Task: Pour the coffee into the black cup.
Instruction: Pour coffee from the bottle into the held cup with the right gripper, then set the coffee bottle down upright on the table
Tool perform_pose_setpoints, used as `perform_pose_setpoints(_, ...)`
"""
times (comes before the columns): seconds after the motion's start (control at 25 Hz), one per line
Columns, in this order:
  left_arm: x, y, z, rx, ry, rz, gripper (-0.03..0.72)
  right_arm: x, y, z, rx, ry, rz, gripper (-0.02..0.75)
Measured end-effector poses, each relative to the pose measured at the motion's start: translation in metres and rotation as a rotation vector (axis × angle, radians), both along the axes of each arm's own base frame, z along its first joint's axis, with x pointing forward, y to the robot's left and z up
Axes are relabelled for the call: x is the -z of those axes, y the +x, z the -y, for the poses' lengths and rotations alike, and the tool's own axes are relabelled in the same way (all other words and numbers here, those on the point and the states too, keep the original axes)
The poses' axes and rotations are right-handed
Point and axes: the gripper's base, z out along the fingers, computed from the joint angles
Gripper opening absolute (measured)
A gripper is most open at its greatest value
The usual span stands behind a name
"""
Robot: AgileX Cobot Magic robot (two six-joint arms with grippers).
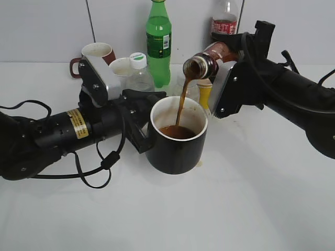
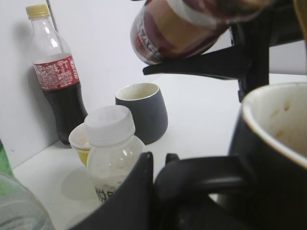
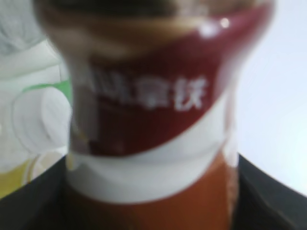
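The black cup [image 1: 175, 154] is held up above the table's middle with a pool of coffee [image 1: 177, 132] inside. My left gripper [image 1: 140, 117] is shut on the cup's handle [image 2: 201, 175]; the cup's wall also shows in the left wrist view [image 2: 268, 182]. My right gripper [image 1: 226, 78] is shut on the coffee bottle [image 1: 209, 58], tilted mouth-down to the left above the cup. A brown stream [image 1: 181, 102] falls from its mouth into the cup. The bottle fills the right wrist view [image 3: 148, 120] and shows at the top of the left wrist view [image 2: 177, 28].
Behind the cup stand a green bottle [image 1: 158, 42], a cola bottle [image 1: 225, 18], a dark red mug [image 1: 94, 55], a white-capped clear bottle [image 1: 139, 73] and a small yellow-and-white cup [image 2: 81, 143]. A dark grey mug [image 2: 142, 112] shows in the left wrist view.
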Motion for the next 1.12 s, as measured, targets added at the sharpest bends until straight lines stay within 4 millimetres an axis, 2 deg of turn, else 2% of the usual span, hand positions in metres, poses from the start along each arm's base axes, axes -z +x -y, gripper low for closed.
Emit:
perform_pose_setpoints(0.2,0.000,0.000,0.000,-0.002,-0.001,0.000,0.041,0.006,0.000,-0.001,0.016,0.212,-0.225,0.499)
perform_pose_setpoints(0.4,0.000,0.003,-0.002,-0.037,-0.013,-0.009,0.041,0.014,-0.002,-0.004,0.046,0.331,-0.405,0.499)
perform_pose_setpoints(0.48,-0.001,0.002,-0.008,-0.085,-0.024,-0.027,0.041,0.014,-0.002,-0.002,0.079,0.454,-0.482,0.499)
perform_pose_setpoints(0.6,-0.003,0.000,-0.026,-0.209,-0.051,-0.065,0.041,0.020,-0.004,0.006,0.170,0.642,-0.592,0.499)
perform_pose_setpoints(0.84,-0.005,-0.004,-0.084,-0.493,-0.069,-0.109,0.041,0.044,-0.021,0.034,0.430,0.935,-0.734,0.499)
perform_pose_setpoints(1.0,0.000,-0.001,-0.111,-0.627,-0.060,-0.131,0.041,0.058,-0.031,0.048,0.536,1.018,-0.732,0.499)
perform_pose_setpoints(1.12,0.003,0.003,-0.121,-0.675,-0.058,-0.127,0.041,0.069,-0.029,0.053,0.583,1.057,-0.681,0.499)
